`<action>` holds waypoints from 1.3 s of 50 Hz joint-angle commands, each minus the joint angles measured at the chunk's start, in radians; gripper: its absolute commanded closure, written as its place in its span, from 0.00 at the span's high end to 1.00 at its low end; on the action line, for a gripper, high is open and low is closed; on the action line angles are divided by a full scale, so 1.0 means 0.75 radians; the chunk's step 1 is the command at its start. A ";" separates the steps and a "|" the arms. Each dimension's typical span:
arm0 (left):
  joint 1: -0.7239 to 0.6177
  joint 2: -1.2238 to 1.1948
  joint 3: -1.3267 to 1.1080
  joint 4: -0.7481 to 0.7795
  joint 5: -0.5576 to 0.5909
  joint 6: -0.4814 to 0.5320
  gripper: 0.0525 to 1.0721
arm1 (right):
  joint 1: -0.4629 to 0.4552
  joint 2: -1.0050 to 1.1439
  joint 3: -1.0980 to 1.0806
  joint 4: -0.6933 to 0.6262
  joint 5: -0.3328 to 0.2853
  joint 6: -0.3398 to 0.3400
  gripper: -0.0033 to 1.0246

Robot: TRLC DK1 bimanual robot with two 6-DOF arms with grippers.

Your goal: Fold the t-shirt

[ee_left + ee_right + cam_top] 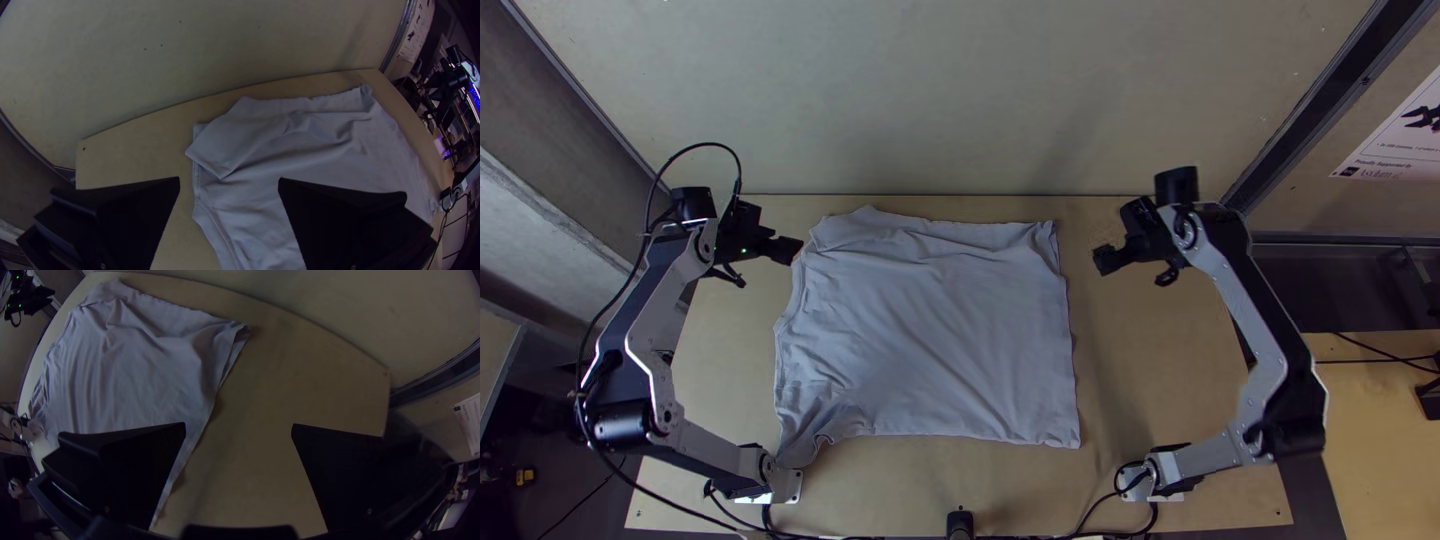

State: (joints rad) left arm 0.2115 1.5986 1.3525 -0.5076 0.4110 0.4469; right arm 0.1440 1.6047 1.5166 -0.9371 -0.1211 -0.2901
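We find the t-shirt [930, 330] spread over the middle of the table [1145, 370], lying between the two arms, most likely so that each can reach one end. We take the straight edge [1068, 345] toward the right arm for the hem, and the seamed end toward the left arm for neck and sleeves.

Left gripper [229, 178]: fingers wide apart, cloth between them in its wrist view but none pinched. In the top view it sits by the shirt's far left corner; we cannot tell whether it touches. Right gripper [239, 424]: likewise spread wide and empty, beside the hem's far corner [239, 331] and apart from it. Both are placed, we judge, to take the far edge at its ends.

A flap [232, 145] lies turned over near the left gripper; the near left corner [815, 425] is bunched. No main fold is made, so we reckon the work is at its start. Next calls for lowering onto both far corners; a grip on the upper layer alone could skew the fold.
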 commanded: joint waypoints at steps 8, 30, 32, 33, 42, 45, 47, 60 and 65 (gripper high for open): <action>-0.022 0.114 0.072 -0.033 0.014 -0.005 0.93 | 0.094 0.251 0.195 -0.019 0.006 0.096 0.95; -0.016 0.292 0.168 -0.051 0.021 -0.005 0.93 | 0.156 0.648 0.578 -0.039 0.008 0.125 0.95; -0.014 0.305 0.170 -0.051 0.021 -0.005 0.93 | 0.158 0.679 0.612 -0.043 0.008 0.125 0.95; -0.014 0.307 0.172 -0.049 0.021 -0.005 0.93 | 0.160 0.695 0.631 -0.045 0.008 0.125 0.95; -0.014 0.347 0.170 -0.035 0.025 -0.007 0.93 | 0.186 0.871 0.847 -0.100 0.008 0.125 0.95; -0.014 0.374 0.174 -0.021 0.025 -0.009 0.93 | 0.197 0.918 0.917 -0.117 0.010 0.125 0.94; -0.014 0.388 0.181 -0.015 0.025 -0.013 0.93 | 0.201 0.947 0.964 -0.133 0.010 0.123 0.93; -0.004 0.419 0.183 -0.002 0.023 -0.013 0.93 | 0.219 1.022 1.042 -0.150 0.031 0.109 0.93; 0.002 0.429 0.183 0.002 0.023 -0.007 0.93 | 0.209 1.053 1.054 -0.150 0.043 0.103 0.93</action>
State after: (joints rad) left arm 0.2020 1.9011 1.4700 -0.5133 0.4118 0.4423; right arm 0.3031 2.3486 2.2784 -1.0348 -0.1017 -0.2131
